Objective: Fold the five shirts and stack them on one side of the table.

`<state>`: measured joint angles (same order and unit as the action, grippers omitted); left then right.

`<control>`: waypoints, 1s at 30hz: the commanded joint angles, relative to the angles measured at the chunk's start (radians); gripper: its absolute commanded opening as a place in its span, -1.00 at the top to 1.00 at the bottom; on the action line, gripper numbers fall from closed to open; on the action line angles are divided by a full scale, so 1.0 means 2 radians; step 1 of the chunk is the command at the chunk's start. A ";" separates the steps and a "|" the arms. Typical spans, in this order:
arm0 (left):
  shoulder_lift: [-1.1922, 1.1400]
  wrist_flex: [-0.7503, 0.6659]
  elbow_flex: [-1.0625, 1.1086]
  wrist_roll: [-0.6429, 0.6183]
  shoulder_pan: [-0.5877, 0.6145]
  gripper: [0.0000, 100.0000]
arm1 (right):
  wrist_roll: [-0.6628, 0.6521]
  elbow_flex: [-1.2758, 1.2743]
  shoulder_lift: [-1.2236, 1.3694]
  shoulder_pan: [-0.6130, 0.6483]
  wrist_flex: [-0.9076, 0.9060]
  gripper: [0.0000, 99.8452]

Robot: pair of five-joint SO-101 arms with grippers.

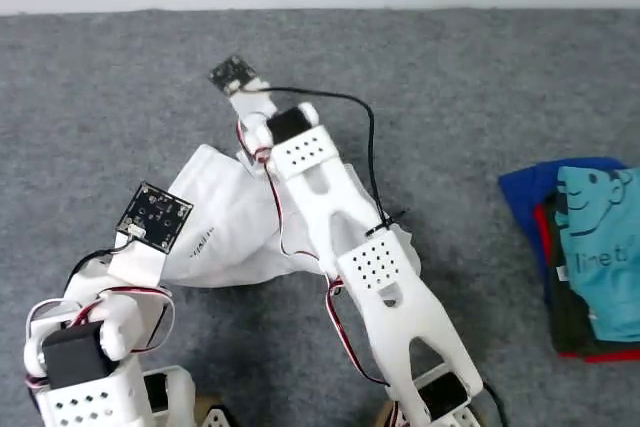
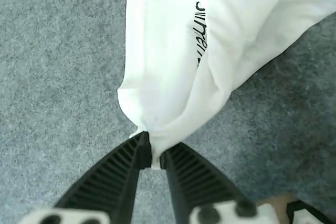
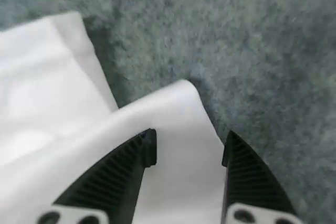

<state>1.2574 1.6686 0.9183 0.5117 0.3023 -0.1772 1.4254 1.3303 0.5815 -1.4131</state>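
Barely pinching a bunched corner of the white shirt (image 2: 173,51) in the left gripper (image 2: 151,153), right gripper (image 3: 190,140) spread wide over another edge, perhaps touching it, and risking a slip under any tug.

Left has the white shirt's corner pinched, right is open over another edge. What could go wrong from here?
1. The left gripper pinches only a small bunched tip of the white shirt; a firm pull might slip it free.
2. The right gripper stands open over a layered edge; closing could catch just one layer and skew the fold.
3. The stack of folded shirts lies on the right arm's side; a wide sweep might knock it.
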 commanded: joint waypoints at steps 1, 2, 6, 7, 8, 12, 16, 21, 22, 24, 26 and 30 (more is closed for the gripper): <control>0.001 -0.008 -0.003 -0.004 0.000 0.97 | 0.005 0.043 0.025 -0.020 -0.005 0.60; 0.001 -0.008 -0.003 -0.004 0.000 0.97 | 0.004 0.045 0.027 -0.024 -0.006 0.64; 0.001 -0.008 -0.003 -0.004 0.000 0.97 | -0.054 0.045 0.027 -0.032 -0.007 0.90; 0.001 -0.008 -0.003 -0.004 0.000 0.97 | -0.061 0.046 0.027 -0.033 -0.010 0.98; 0.001 -0.008 -0.003 -0.004 0.000 0.97 | -0.061 0.048 0.025 -0.033 -0.016 0.99; 0.001 -0.008 -0.003 -0.004 0.000 0.97 | -0.063 0.048 -0.015 -0.032 -0.059 0.98; 0.001 -0.008 -0.003 -0.004 0.000 0.97 | -0.060 0.048 -0.086 -0.031 -0.116 0.98; 0.001 -0.008 -0.003 -0.004 0.000 0.97 | -0.063 0.048 -0.192 -0.033 -0.182 0.98; 0.001 -0.008 -0.003 -0.004 0.000 0.97 | -0.064 0.047 -0.212 -0.033 -0.189 0.98; 0.001 -0.008 -0.003 -0.004 0.000 0.97 | -0.064 0.044 -0.252 -0.038 -0.191 0.98; 0.001 -0.008 -0.003 -0.004 0.000 0.97 | -0.064 0.043 -0.287 -0.045 -0.191 0.98; 0.003 -0.007 -0.003 -0.004 0.001 0.97 | -0.064 0.005 -0.346 -0.048 -0.193 0.98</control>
<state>1.2574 1.6686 0.9183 0.5117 0.3023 -0.2969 1.4807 0.7718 0.4956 -1.7553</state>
